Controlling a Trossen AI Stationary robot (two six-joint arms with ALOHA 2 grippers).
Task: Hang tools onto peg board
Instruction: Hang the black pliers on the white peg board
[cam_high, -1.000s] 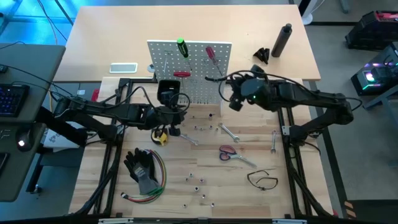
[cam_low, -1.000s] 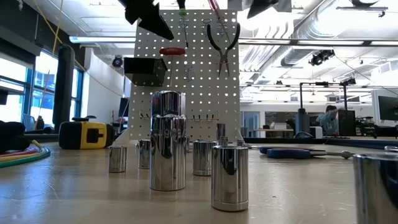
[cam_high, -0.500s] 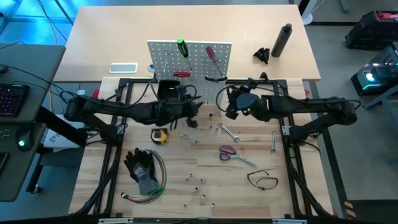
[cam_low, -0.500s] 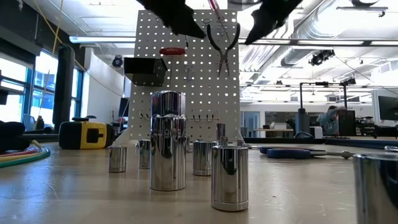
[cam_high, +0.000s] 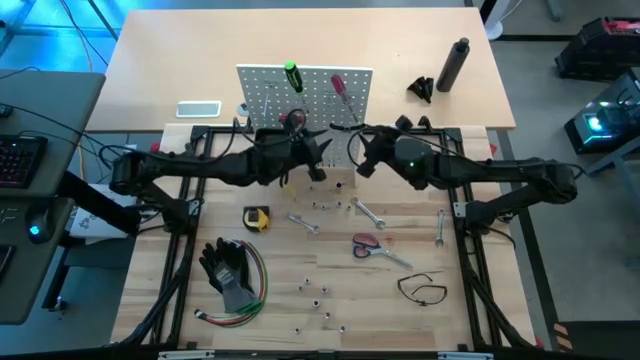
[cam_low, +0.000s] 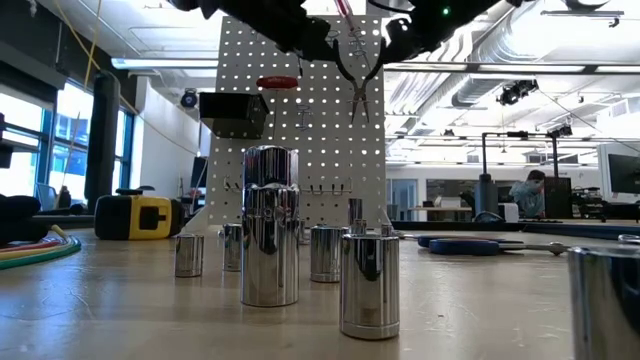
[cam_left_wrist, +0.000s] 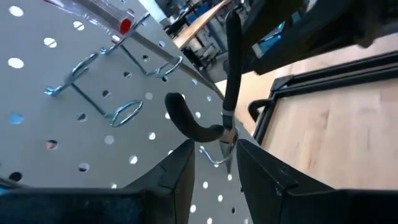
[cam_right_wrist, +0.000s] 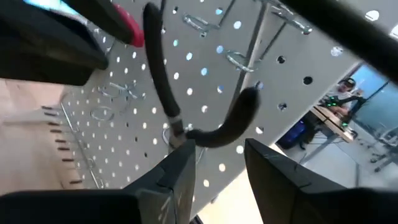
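Only partway, I'd say: green screwdriver (cam_high: 293, 75), red screwdriver (cam_high: 339, 86) and pliers (cam_low: 358, 70) hang on the peg board (cam_high: 262, 95), both left gripper (cam_high: 318, 160) and right gripper (cam_high: 362, 160) part-open and empty beside it, scissors (cam_high: 366, 245), wrenches (cam_high: 368, 212), tape measure (cam_high: 256, 218) still on the table (cam_high: 500, 300).

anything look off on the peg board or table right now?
Nothing looks damaged. The black-handled pliers hang on the peg board with their handles splayed apart. Loose tools remain on the table: red-handled scissors, wrenches, tape measure, scattered sockets. Both grippers hover at the board.
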